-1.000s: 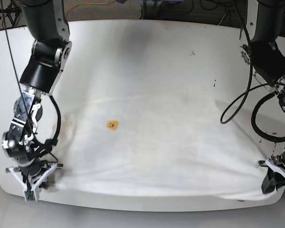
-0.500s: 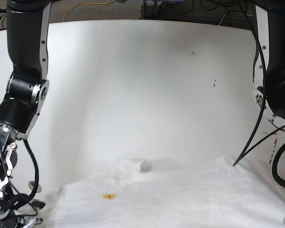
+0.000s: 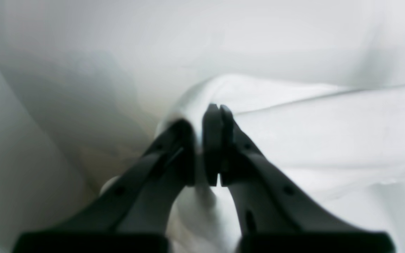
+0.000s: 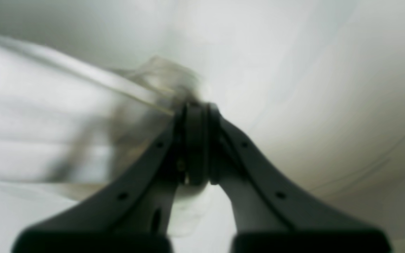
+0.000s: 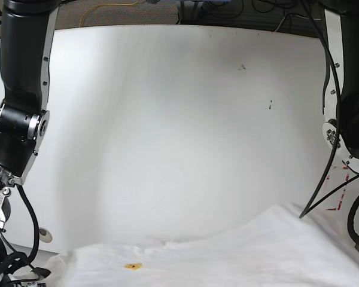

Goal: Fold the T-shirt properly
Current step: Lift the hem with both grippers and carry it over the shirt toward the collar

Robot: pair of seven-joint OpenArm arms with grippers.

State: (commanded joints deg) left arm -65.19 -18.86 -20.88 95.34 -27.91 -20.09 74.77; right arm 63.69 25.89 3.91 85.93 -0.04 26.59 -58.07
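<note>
White T-shirt (image 5: 227, 263) located along the near side of the white tabletop (image 5: 185, 119), at the bottom of the base view; its lower part runs out of that view. Cloth spans most of the width between the two arms. Yellow-orange emblem (image 5: 133, 266) visible on the fabric, left of centre in the base view. Upper outline of the shirt uneven: a low, slightly rumpled stretch near the emblem, rising to a peak toward the left arm (image 5: 353, 89). Left pincer (image 3: 204, 147): closed on a fold of the T-shirt; a narrow band of white cloth passes between the dark fingertips (image 3: 220, 144), with more fabric draping below and extending to the right of the left wrist view. Right pincer (image 4: 197, 144): fingers close together, gripping the T-shirt; cloth extends from them toward the left of the right wrist view, with a bunched portion just beyond the tips and a further bit hanging beneath. Right wrist view blurred; exact extent of cloth between the tips cannot be read. Right arm (image 5: 18, 131) stands at the left side of the base view. Red markings (image 5: 338, 188) visible beside the left arm's black cable (image 5: 332, 149). Small round object (image 5: 45, 235) near the right arm, identity not determinable.
</note>
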